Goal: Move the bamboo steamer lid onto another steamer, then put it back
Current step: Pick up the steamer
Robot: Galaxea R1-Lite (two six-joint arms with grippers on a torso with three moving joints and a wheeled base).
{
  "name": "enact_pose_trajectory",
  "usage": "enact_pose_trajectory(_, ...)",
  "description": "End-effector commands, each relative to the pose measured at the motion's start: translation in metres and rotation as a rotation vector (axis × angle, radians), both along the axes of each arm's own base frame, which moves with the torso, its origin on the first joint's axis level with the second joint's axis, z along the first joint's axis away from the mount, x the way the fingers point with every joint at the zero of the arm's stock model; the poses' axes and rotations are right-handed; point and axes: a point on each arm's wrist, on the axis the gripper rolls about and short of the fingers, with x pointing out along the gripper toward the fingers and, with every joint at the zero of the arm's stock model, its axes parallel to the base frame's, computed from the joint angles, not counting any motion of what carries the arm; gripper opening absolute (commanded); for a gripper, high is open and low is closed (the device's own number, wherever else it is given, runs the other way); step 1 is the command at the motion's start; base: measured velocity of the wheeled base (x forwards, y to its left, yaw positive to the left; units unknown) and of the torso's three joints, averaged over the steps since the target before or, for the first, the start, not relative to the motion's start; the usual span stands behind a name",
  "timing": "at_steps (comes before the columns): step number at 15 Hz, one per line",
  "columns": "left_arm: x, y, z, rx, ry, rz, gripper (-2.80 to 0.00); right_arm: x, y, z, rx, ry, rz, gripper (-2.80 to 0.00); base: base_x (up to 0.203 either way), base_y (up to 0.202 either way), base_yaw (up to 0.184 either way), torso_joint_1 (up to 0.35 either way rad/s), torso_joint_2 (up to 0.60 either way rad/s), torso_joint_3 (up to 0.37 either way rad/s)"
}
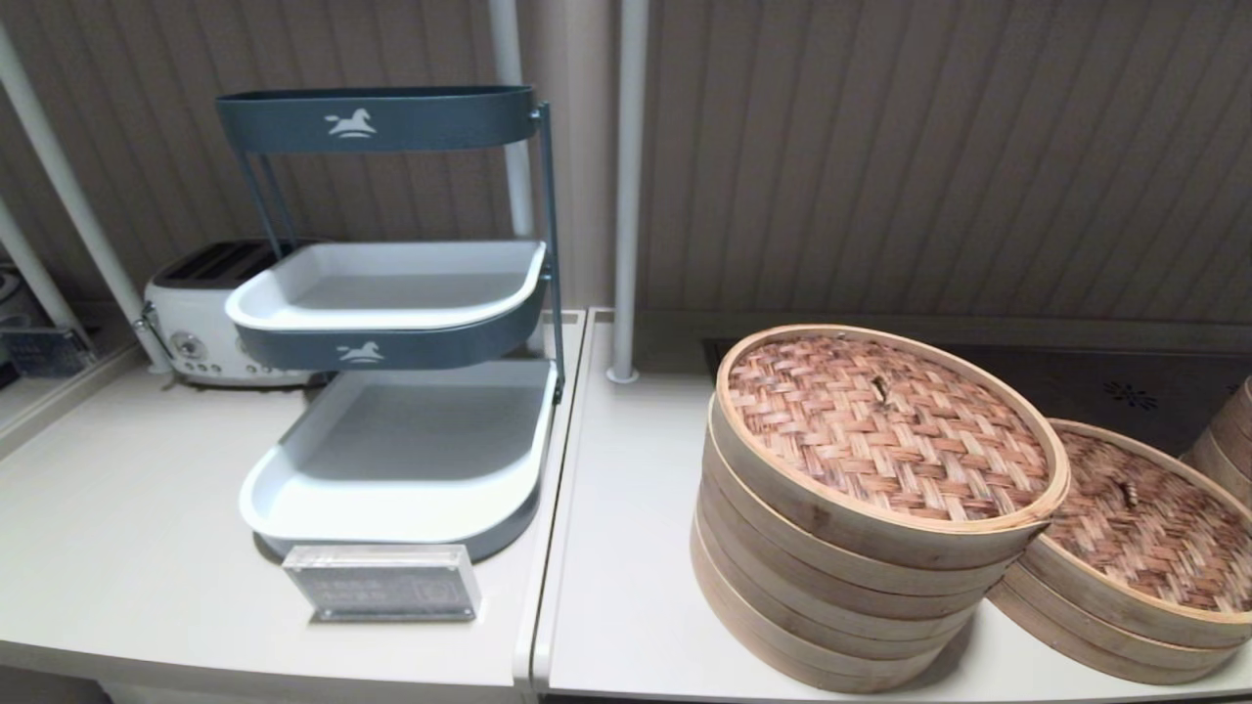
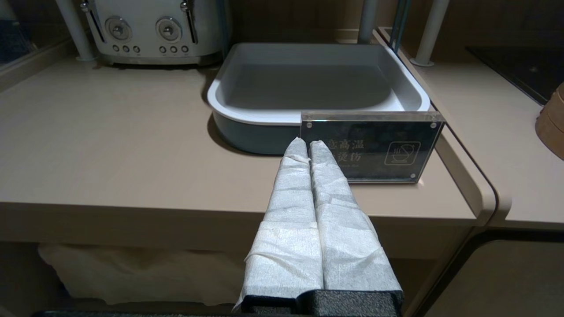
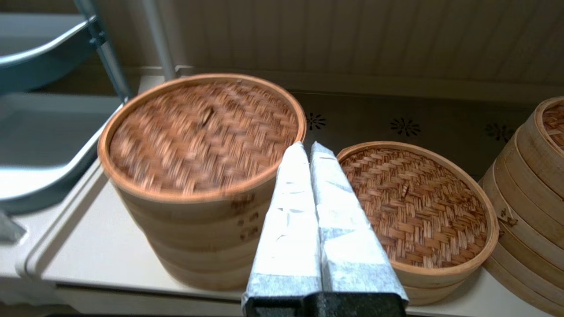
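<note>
The bamboo steamer lid (image 1: 1144, 533), reddish-brown woven with a small dark handle, lies on a low steamer at the counter's right; it also shows in the right wrist view (image 3: 414, 202). Left of it, with a small gap between, stands the other steamer (image 1: 831, 577), a tall stack of pale rings (image 3: 198, 229) capped by its own woven lid (image 1: 880, 420). My right gripper (image 3: 308, 147) is shut and empty. It hangs at the counter's front, pointing at the gap between the two steamers and touching neither. My left gripper (image 2: 308, 143) is shut and empty, at the left counter's front edge. Neither gripper shows in the head view.
A third bamboo stack (image 1: 1228, 440) stands at the far right. A dark cooktop (image 1: 1125, 391) lies behind the steamers. On the left counter are a three-tier tray rack (image 1: 391, 293), a toaster (image 1: 196, 323) and an acrylic sign (image 2: 374, 149). A white pole (image 1: 626, 196) rises between the counters.
</note>
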Motion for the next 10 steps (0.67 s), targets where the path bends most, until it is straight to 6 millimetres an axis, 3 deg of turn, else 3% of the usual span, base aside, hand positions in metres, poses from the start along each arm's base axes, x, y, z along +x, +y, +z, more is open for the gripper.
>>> enact_pose_trajectory(1,0.002,0.0,-0.008,0.0,0.026,0.0,-2.8,0.064,-0.003,0.021,0.042,0.176,-0.046,-2.8,0.0,0.0,0.0,0.0,0.0,0.0)
enact_pose_trajectory(5,0.002,0.0,-0.008,0.0,0.028,0.0,-2.8,0.139,-0.032,0.034,0.166,0.413,-0.294,-2.8,0.0,0.0,0.0,0.0,0.0,0.0)
enact_pose_trajectory(8,0.002,0.0,-0.008,0.0,0.027,0.0,-2.8,0.171,-0.07,0.033,0.257,0.59,-0.451,-2.8,0.0,0.0,0.0,0.0,0.0,0.0)
enact_pose_trajectory(10,0.002,0.0,-0.008,0.0,0.028,0.0,-2.8,0.192,-0.091,0.018,0.306,0.698,-0.493,-2.8,0.0,0.0,0.0,0.0,0.0,0.0)
